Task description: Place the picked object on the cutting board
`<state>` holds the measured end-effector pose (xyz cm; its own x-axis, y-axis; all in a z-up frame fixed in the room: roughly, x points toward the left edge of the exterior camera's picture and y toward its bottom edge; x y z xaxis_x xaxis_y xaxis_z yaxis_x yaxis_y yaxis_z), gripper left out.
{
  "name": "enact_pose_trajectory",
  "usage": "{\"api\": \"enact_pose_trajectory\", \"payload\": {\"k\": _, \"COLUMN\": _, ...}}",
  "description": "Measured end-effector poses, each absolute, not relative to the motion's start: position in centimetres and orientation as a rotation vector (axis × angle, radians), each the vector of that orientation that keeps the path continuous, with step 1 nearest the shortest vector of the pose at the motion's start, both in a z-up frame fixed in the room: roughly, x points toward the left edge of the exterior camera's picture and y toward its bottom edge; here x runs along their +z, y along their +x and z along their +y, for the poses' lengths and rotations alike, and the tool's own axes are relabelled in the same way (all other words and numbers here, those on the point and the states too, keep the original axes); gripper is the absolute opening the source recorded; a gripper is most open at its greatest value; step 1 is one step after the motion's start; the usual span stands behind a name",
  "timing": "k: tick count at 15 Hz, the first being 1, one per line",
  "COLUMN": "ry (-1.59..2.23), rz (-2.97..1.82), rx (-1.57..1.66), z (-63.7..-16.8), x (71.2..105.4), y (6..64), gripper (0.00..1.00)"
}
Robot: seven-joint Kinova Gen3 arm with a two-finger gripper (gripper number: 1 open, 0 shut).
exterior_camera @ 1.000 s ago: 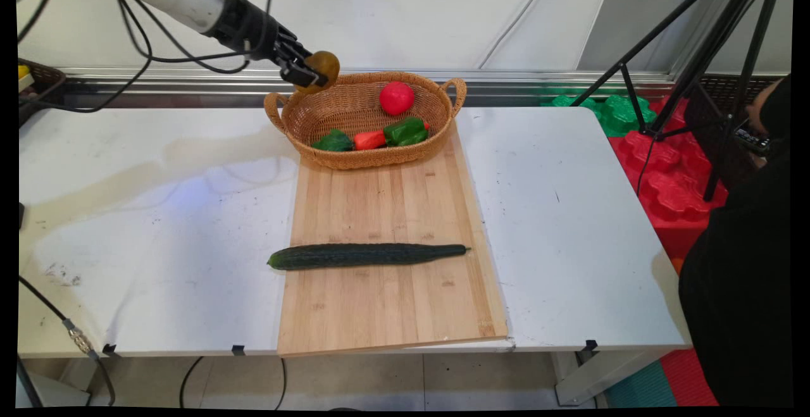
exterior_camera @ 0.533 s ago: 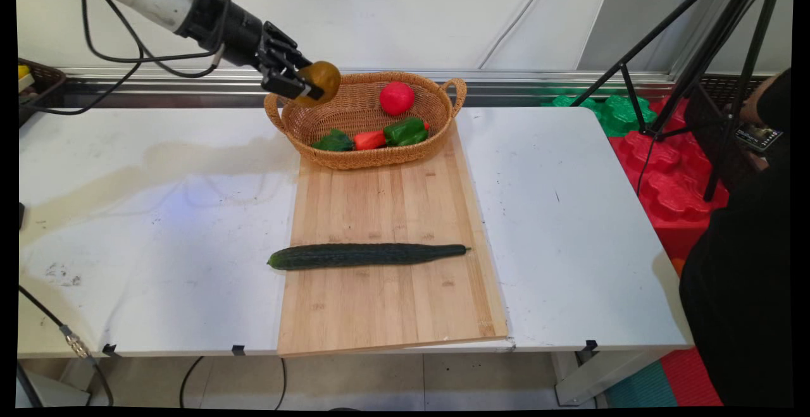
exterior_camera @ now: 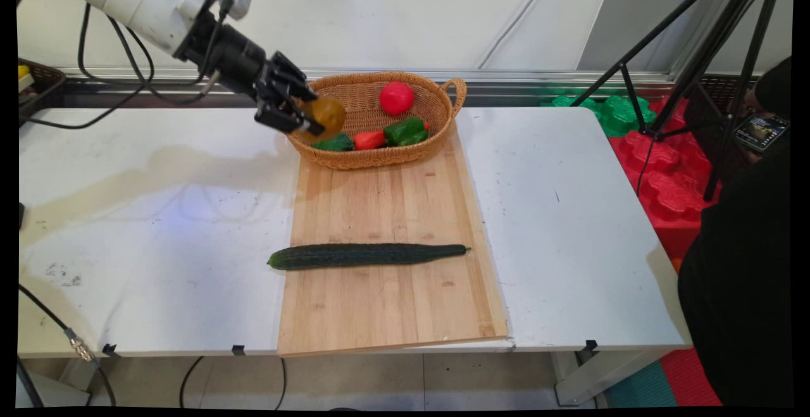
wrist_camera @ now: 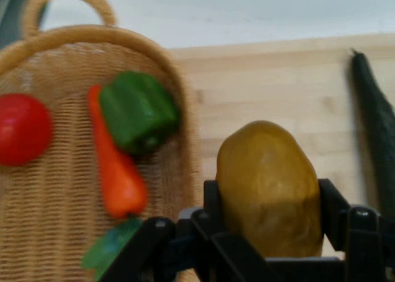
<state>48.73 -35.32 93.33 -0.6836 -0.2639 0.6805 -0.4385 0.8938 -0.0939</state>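
1. Nearest to my fixed camera, the white counter (exterior_camera: 158, 265) carries a long bamboo cutting board (exterior_camera: 392, 214) whose near edge just overhangs the counter's front lip. I judge the board serves as the working surface, since everything loose sits on it and not on bare counter.

2. A dark green cucumber (exterior_camera: 366, 255) lies flat across the near half of the board, its blunt end hanging just past the board's left edge and its stalk end pointing right. Lying on its side it has little reason to shift, though it could roll if nudged.

3. The middle of the board is bare wood between the cucumber and the basket.

4. At the far end of the board stands an oval wicker basket (exterior_camera: 436, 138) with a loop handle at each end. In it I see a red tomato (exterior_camera: 397, 97), a green pepper (exterior_camera: 405, 131), an orange-red carrot (exterior_camera: 369, 140) touching the pepper, and a smaller green piece (exterior_camera: 332, 143) at the near-left wall. The basket's walls keep the round items from rolling off.

5. The claw (exterior_camera: 300, 119) hangs in the air over the basket's left end, above its near-left rim, closed around a brownish-yellow potato (exterior_camera: 324, 117). The hand view shows the potato (wrist_camera: 270, 189) gripped on both flanks, with most of its body standing proud of the fingers (wrist_camera: 333, 208); the hold looks firm, and the potato touches nothing else.

6. Beyond the counter, a black tripod (exterior_camera: 696, 56) and red and green foam blocks (exterior_camera: 664, 176) stand at right.
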Motion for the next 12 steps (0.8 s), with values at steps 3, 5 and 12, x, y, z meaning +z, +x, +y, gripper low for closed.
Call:
{"api": "enact_pose_trajectory", "payload": {"k": 3, "ry": 0.451, "rz": -2.398, "rx": 0.265, "z": -35.1, "x": 91.5, "y": 47.8, "gripper": 0.0}}
{"api": "enact_pose_trajectory", "payload": {"k": 5, "ry": 0.434, "rz": -2.426, "rx": 0.222, "z": -35.0, "x": 90.2, "y": 47.2, "gripper": 0.0}}
{"api": "enact_pose_trajectory", "payload": {"k": 12, "ry": 0.417, "rz": -2.516, "rx": 0.11, "z": -34.8, "x": 85.5, "y": 45.4, "gripper": 0.0}}
